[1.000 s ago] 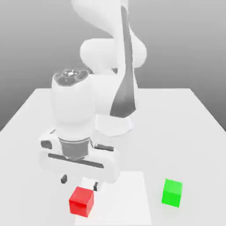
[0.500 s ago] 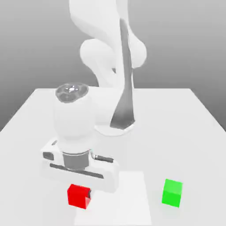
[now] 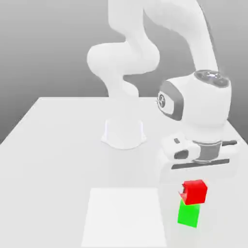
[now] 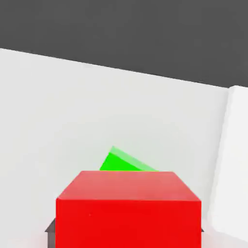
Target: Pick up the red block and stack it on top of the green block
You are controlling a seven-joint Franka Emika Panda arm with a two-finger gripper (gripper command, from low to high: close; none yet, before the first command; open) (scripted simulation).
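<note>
Red block (image 3: 195, 192) sits lower right of exterior frame, directly over green block (image 3: 188, 215), edges twisted relative to it; contact vs. small gap can't be told. Gripper (image 3: 193, 188) comes down onto the red block from above, jaws closed on it, fingers mostly hidden behind hand body & cube. Hand view fills lower half w/ red block (image 4: 129, 209); only a corner of green block (image 4: 124, 162) peeks out behind it. Exterior shows arm (image 3: 145, 46), white table (image 3: 58, 145) & paler square patch (image 3: 125, 217) at bottom centre.
</note>
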